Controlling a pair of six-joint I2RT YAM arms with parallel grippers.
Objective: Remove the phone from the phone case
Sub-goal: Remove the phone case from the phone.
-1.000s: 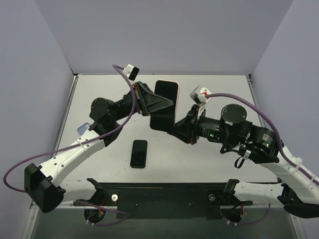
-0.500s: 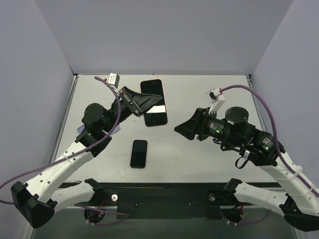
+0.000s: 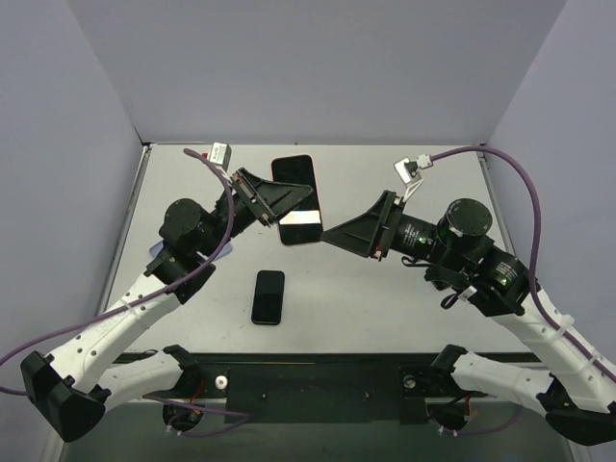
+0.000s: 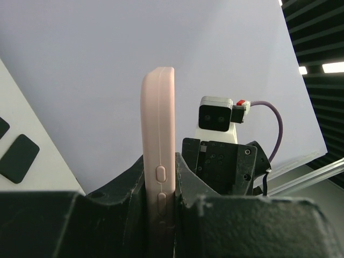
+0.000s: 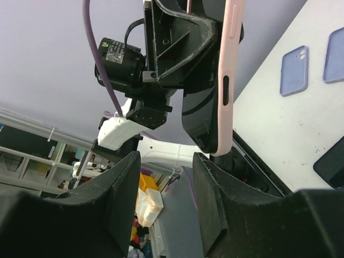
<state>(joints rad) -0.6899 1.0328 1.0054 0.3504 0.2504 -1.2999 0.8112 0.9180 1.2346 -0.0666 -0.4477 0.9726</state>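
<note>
Above the table (image 3: 337, 308), the right gripper (image 3: 339, 237), which backed off a moment ago, has swung in again with its 2 fingers spread apart, just beside the phone (image 3: 292, 178) that the left gripper (image 4: 159, 185) keeps clamped in its pink case (image 4: 158, 118), so I judge the pull-out is being retried.

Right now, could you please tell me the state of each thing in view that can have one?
Cased phone, in its pink case, held up off the table.
Left hand, shut on the cased phone.
Right hand, open, holding nothing.
Black phone, lying flat on the table, screen dark.
Lavender cases, lying flat on the table, open sides up.
</note>
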